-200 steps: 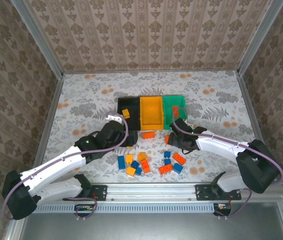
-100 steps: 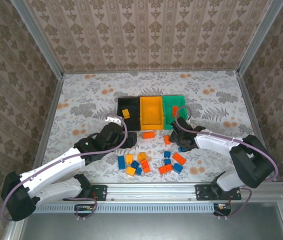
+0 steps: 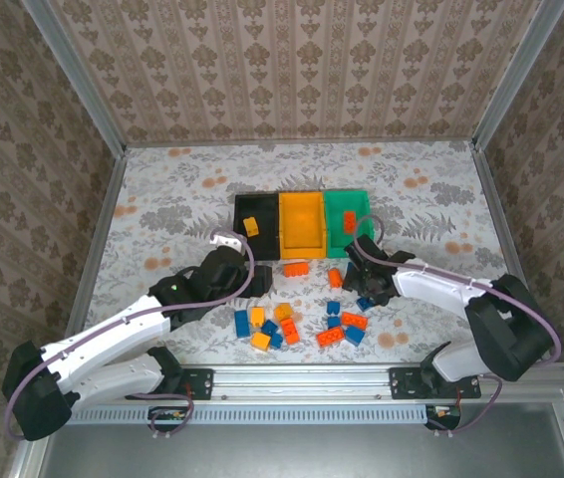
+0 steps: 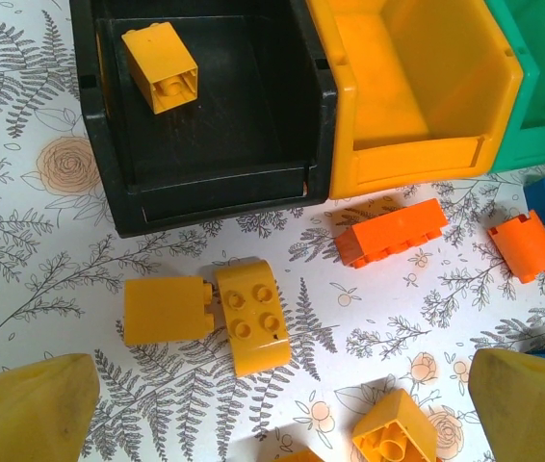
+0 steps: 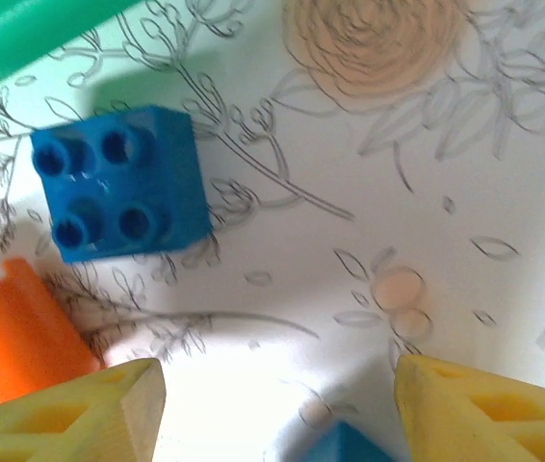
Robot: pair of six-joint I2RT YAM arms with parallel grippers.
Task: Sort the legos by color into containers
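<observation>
Legos point(image 3: 242, 322) mostly loose on the table point(image 3: 162, 199), a scatter of yellow, blue and red-orange just in front of the bins point(image 3: 302, 221); early days, by the look of it. One yellow brick point(image 4: 160, 65) lies in the black bin point(image 4: 215, 183); one red-orange brick point(image 3: 350, 217) seems to sit in the green bin point(image 3: 334, 211); the yellow bin point(image 4: 417, 96) looks bare in the left wrist view; so two sorted, well over a dozen to go.

Left gripper point(image 4: 277, 399) hovers above two yellow bricks point(image 4: 167, 308) lying side by side, seemingly touching, just beside the black bin; jaws at full spread, holding nothing; a long red-orange brick point(image 4: 390, 231) lies near the yellow bin's front.

Right gripper point(image 5: 282, 404) is low over the table by the green bin's corner; jaws partly apart, nothing clamped; a blue brick point(image 5: 118, 183) sits just ahead, and the corner of another blue one point(image 5: 335, 448) pokes up between the fingers point(image 5: 80, 404); that looks the likely next pick.
</observation>
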